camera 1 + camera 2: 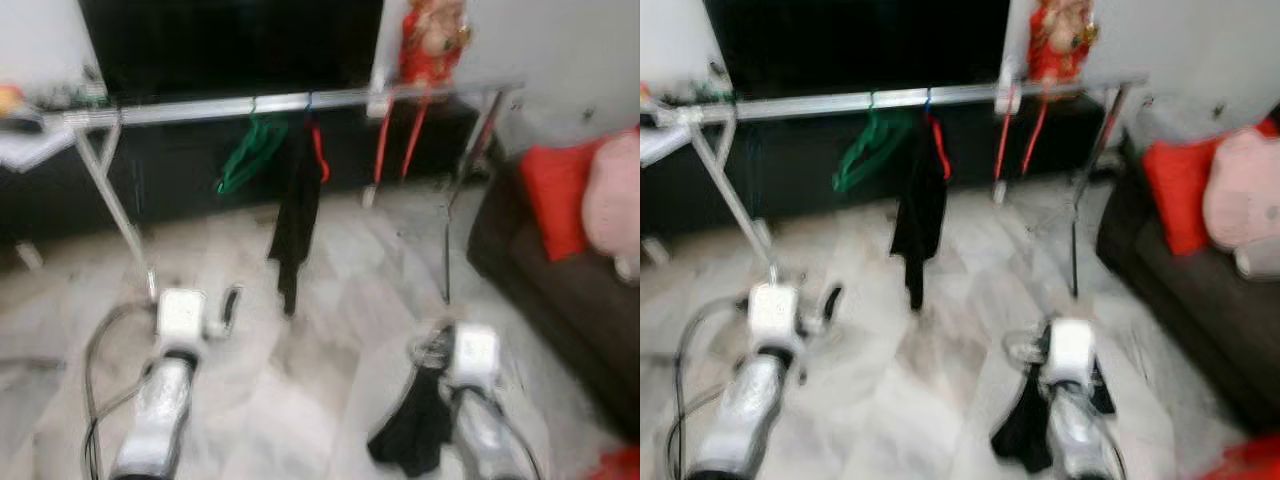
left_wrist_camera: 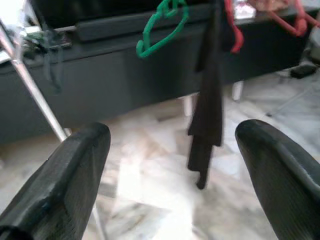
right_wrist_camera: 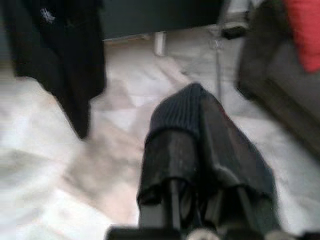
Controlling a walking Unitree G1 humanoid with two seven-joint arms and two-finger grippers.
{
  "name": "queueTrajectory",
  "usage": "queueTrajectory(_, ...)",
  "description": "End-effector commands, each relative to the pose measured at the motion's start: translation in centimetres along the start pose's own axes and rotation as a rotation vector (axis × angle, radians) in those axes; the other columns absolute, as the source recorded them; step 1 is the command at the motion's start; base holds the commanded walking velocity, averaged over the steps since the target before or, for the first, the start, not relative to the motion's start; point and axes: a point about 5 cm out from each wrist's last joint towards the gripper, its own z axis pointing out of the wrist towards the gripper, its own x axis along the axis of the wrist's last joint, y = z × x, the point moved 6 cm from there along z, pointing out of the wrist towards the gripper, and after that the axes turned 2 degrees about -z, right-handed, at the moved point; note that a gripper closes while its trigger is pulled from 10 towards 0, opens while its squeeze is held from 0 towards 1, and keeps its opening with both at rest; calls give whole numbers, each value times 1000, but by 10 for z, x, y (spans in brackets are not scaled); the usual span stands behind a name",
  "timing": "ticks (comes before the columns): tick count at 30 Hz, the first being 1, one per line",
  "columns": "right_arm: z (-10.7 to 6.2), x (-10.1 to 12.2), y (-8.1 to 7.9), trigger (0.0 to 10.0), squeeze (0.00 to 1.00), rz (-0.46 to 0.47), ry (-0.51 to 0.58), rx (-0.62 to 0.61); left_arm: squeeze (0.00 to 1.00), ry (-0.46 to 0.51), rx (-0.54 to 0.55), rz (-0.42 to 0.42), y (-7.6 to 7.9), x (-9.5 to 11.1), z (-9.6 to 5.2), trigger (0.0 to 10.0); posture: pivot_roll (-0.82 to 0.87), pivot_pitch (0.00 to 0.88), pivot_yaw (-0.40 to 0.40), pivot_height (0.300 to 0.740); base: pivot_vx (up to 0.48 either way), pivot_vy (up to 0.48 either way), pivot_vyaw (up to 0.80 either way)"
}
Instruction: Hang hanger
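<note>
Silver rail [image 1: 250, 105] of a clothes rack runs across the head view from 9 to 3 o'clock, in front of a dark TV unit [image 1: 230, 50]. I see a green hanger [image 1: 250, 150] hooked on the rail at about 12 o'clock, bare. Just to its right a red hanger [image 1: 318, 150] hangs on the rail with a black garment [image 1: 296, 220] draped down from it, touching the green one or nearly so; blur stops me telling which. More red hangers [image 1: 395, 135] hang further along at 1 o'clock, under a red figure [image 1: 432, 35] standing at rail height. Dark sofa [image 1: 560, 290] with a red cushion [image 1: 555, 195] and a pink one [image 1: 612, 190] sits at 3 o'clock. Pale marbled tile floor [image 1: 330, 300].

My left gripper [image 2: 170, 165] is low at 8 o'clock, fingers [image 2: 65, 185] spread wide apart, nothing between them, aimed at the black garment and green hanger. My right gripper [image 3: 200, 150] is low at 5 o'clock, fingers pressed together and clamped on dark cloth [image 1: 415, 425] that drapes over them and hangs below the wrist. I can't tell whether a hanger is inside that cloth, too blurred.

No readable writing, brand or label anywhere; every view is soft.
</note>
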Motion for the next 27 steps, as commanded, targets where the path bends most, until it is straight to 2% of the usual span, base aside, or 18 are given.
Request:
queueTrajectory(1,2,6,13,10000,0,-10,21,-29,0,14,-25,-18,11,5,3,10000,-2,0,-44,740,345,0,0)
queueTrajectory(27,2,0,8,10000,0,-9,-13,-9,0,25,-4,-27,6,10,5,10000,4,0,-47,740,350,0,0)
